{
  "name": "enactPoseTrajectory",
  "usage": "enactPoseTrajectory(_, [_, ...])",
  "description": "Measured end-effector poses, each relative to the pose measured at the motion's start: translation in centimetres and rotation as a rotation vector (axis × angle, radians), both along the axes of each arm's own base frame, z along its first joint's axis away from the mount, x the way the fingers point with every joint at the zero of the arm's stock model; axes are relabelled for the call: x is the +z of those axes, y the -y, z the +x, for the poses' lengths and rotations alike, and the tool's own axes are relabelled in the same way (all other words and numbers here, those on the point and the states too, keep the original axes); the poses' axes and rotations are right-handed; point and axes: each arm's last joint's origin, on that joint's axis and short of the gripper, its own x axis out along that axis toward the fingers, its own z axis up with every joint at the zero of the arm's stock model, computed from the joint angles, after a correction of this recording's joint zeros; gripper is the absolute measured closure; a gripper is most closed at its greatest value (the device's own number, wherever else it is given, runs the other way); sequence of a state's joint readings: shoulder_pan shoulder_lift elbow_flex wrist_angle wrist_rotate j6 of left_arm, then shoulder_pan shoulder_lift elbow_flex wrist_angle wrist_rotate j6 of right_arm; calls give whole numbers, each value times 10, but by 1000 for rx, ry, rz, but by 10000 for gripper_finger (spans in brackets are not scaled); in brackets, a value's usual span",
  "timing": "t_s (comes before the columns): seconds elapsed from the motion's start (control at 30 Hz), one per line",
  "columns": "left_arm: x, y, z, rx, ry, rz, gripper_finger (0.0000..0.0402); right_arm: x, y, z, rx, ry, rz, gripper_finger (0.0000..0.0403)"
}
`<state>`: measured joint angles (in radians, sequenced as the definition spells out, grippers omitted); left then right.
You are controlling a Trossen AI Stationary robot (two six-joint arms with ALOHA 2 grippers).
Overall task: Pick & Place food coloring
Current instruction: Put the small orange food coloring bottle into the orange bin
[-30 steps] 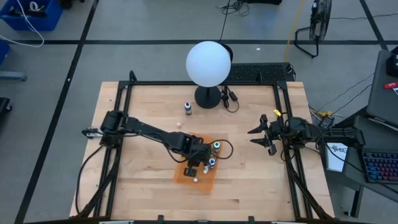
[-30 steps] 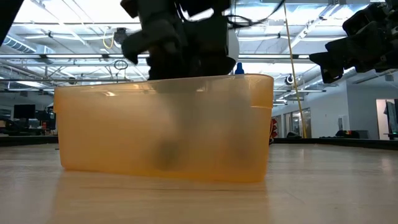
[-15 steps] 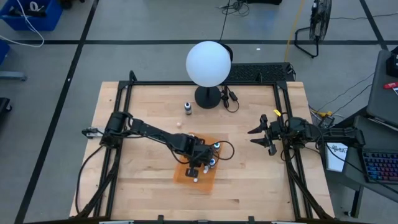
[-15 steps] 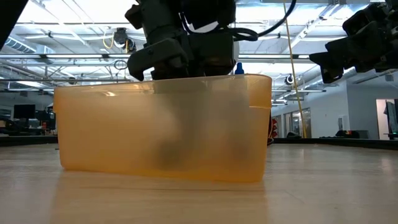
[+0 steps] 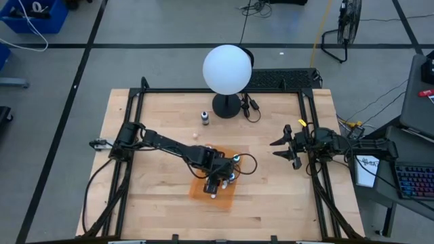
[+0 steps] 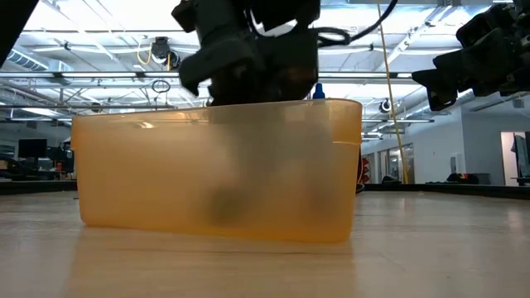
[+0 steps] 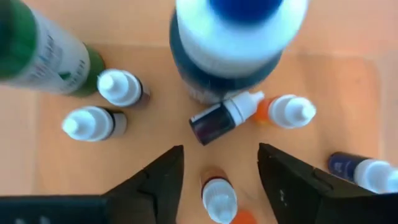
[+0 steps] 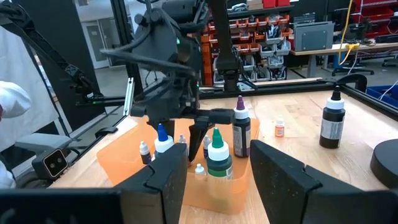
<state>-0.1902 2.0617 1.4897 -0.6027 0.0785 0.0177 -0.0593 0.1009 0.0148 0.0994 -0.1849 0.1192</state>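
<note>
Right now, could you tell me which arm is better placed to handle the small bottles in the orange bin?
The left. Its hand hangs open directly over the bottles in the orange bin, while the right hand waits open near the table's right edge.

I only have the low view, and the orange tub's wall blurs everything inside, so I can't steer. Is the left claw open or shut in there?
Observer: Open. The left claw hangs over the orange tub, and a small dark bottle lies on its side just ahead of the fingers.
Operator: Any bottles outside the tub?
Observer: Yes, a dark white-capped bottle stands on the table near the globe lamp.
Operator: And the right arm?
Observer: The right claw waits, open, near the table's right edge.
</note>
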Motion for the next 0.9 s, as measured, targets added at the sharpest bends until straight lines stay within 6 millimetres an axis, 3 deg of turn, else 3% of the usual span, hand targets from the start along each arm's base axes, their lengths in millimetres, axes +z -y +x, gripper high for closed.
enactPoseTrajectory(0.3, [49,0,4,-5,-74,45,166,0,0,0,0,1,0,240])
enactPoseTrajectory(0.43, [72,-8,-14,39,-106,176,166,0,0,0,0,1,0,239])
enactPoseTrajectory(0.7, [106,-54,-81,198,-76,234,165,0,0,0,0,-3,0,237])
enactPoseTrajectory(0.9, [97,-104,-111,360,-13,212,165,0,0,0,0,-2,0,238])
